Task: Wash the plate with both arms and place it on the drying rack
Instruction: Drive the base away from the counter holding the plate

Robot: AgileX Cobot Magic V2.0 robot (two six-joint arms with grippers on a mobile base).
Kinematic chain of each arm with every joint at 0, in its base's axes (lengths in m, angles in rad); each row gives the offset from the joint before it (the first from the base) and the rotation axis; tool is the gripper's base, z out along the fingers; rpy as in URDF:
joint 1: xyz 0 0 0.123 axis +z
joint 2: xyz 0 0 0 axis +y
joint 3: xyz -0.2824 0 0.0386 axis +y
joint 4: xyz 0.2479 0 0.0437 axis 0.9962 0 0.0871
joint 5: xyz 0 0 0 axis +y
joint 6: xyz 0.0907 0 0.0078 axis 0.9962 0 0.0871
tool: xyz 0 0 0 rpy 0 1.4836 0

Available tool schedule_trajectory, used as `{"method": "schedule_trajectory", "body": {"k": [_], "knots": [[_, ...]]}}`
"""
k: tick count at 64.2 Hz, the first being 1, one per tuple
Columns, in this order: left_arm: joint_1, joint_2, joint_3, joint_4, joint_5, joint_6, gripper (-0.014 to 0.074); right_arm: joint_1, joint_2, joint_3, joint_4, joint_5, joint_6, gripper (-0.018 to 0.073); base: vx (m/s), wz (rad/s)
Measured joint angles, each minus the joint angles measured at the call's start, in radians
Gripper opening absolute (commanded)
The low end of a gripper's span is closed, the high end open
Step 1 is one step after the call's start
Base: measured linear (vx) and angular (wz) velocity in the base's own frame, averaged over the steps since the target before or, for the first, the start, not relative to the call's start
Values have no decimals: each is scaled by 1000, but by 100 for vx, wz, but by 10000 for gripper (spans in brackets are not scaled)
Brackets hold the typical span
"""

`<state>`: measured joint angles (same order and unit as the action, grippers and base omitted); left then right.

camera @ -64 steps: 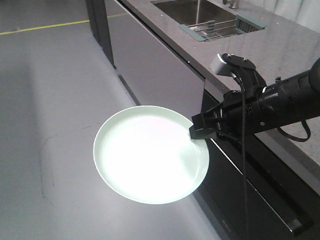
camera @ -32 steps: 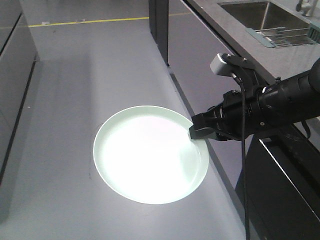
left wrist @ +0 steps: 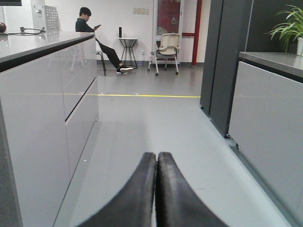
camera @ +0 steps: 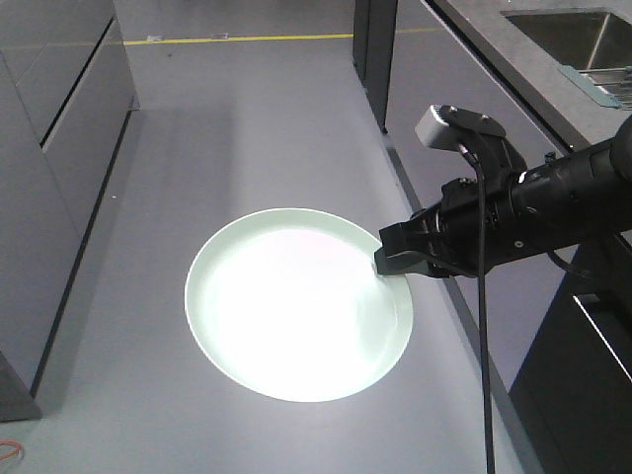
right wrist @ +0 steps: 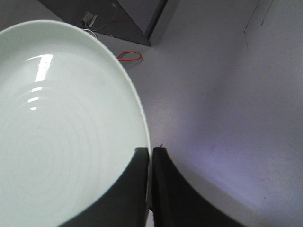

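The round pale mint-green plate (camera: 296,316) hung roughly level above the smooth grey floor (camera: 247,128), pinched at its rim by my right black pincer gripper (camera: 380,262) alone. My left black pincer gripper (left wrist: 156,189) was pressed together on nothing, out of reach of the plate. With so thin a bite and the whole plate hanging outward, I judged that a jolt could tip it or let it slip onto the hard floor. A yellow line (camera: 247,39) crossed the matte floor. The speckled grey counter (camera: 513,54) with its steel sink (camera: 583,30) lay to my right, and a seated person (left wrist: 92,28) was across the room.
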<state>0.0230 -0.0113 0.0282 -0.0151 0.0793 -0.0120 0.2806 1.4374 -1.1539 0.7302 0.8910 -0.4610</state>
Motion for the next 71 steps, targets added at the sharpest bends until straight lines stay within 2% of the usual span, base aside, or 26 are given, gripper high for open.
{"method": "schedule_trajectory", "body": {"k": [71], "knots": [[0, 0, 0, 0, 0, 0, -7, 0, 0, 0, 0, 1, 0, -8, 8, 17]]}}
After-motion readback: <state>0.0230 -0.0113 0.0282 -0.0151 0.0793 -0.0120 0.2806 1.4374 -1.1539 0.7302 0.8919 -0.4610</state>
